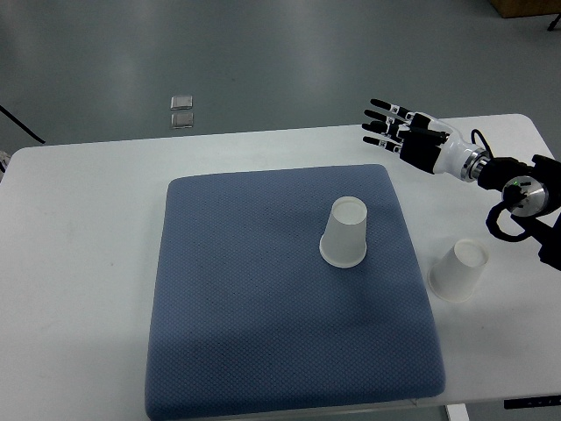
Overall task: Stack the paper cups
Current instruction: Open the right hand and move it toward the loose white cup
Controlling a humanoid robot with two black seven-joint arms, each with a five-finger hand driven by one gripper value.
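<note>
A: Top view, and the right hand [399,130] is up at about two o'clock over the far edge of the table [79,228], fingers [379,115] spread wide and holding nothing.

B: No left arm anywhere in the shot. So where are the cups?

A: Two paper cups, both upside down, both standing apart. The first paper cup [344,232] sits on the blue mat [263,333], just right of its centre. The second paper cup [458,271] is off the mat, on bare table at roughly four o'clock, near the mat's right edge.

B: So nothing stacked yet.

A: Nothing at all by my reading. Neither cup is touched, and the hand is well apart from both. The whole job is left: pick one up, bring it over the other, slide it down.

B: And the surface?

A: A white table with the textured blue mat covering most of the middle, its corners rounded. Beyond the table's far edge there's grey-green floor [263,53], with two small clear squares [182,111] lying on it at eleven o'clock, and a brown box corner [526,7] at the top right.

B: Tidy setup, clean start.
</note>
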